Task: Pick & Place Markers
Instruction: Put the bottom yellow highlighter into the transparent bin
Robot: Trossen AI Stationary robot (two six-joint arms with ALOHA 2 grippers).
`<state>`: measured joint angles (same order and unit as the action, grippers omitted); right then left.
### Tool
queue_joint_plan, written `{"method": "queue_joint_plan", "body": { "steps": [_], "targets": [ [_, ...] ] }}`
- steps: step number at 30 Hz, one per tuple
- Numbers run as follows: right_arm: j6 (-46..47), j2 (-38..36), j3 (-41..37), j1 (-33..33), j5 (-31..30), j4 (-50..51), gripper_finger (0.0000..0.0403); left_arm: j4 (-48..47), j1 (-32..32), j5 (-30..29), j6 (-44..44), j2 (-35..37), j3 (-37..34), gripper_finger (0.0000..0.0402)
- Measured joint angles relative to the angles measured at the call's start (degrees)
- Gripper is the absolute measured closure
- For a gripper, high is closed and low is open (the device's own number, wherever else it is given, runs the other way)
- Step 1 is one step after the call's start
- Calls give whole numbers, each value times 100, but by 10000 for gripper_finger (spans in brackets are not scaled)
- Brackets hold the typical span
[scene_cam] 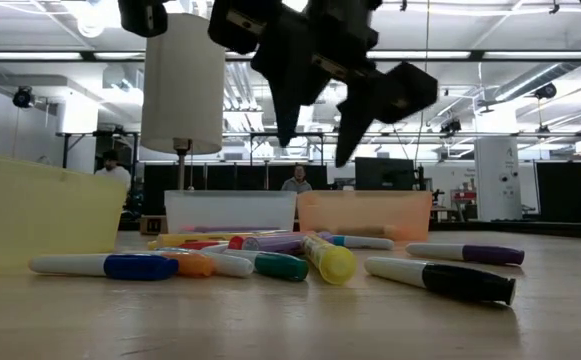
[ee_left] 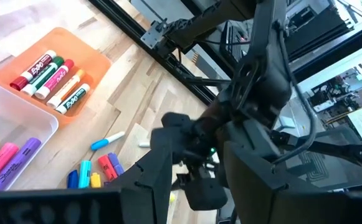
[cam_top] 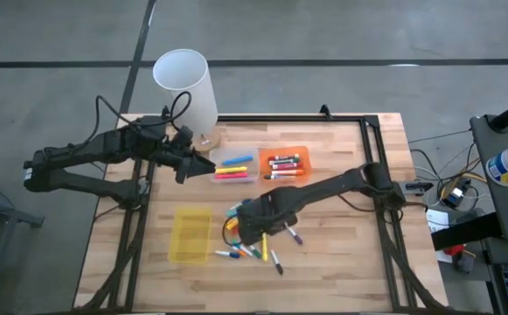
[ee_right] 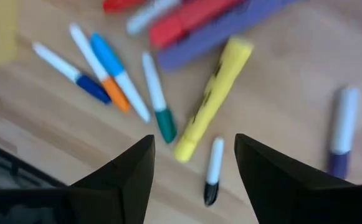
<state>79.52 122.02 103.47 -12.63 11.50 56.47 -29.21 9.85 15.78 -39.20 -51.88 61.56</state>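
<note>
Several markers [cam_top: 252,249] lie loose on the wooden table, between the yellow tray [cam_top: 190,234] and the table's middle. Among them are a yellow marker [ee_right: 215,96], a green-capped one [ee_right: 157,107], a small black-capped one [ee_right: 212,172] and a purple-capped one [ee_right: 341,130]. My right gripper [ee_right: 193,155] hangs open above this pile, pointing steeply down, clear of the markers [scene_cam: 315,130]. More markers lie in the clear tray [cam_top: 234,166] and in the orange tray [cam_top: 284,164]. My left gripper [cam_top: 203,164] waits open in the air beside the clear tray.
A tall white cylinder [cam_top: 186,87] stands at the table's far left. The yellow tray sits near the front left. A black frame [cam_top: 372,131] runs along the table's far and right sides. People stand in the room beyond the table [scene_cam: 297,180].
</note>
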Motion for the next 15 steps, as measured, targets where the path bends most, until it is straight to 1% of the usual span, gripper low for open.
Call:
{"method": "queue_joint_plan", "body": {
  "steps": [5, 12, 15],
  "targets": [
    [287, 56, -385, -143, 108, -399, 188, -8, 0, 1, 1, 7, 0, 264],
    [439, 53, -915, -148, -195, -1004, 188, -7, 0, 1, 68, 7, 0, 264],
    [460, 74, -1088, -135, -228, -1118, 188, -4, 0, 1, 70, 4, 0, 264]
  ]
}}
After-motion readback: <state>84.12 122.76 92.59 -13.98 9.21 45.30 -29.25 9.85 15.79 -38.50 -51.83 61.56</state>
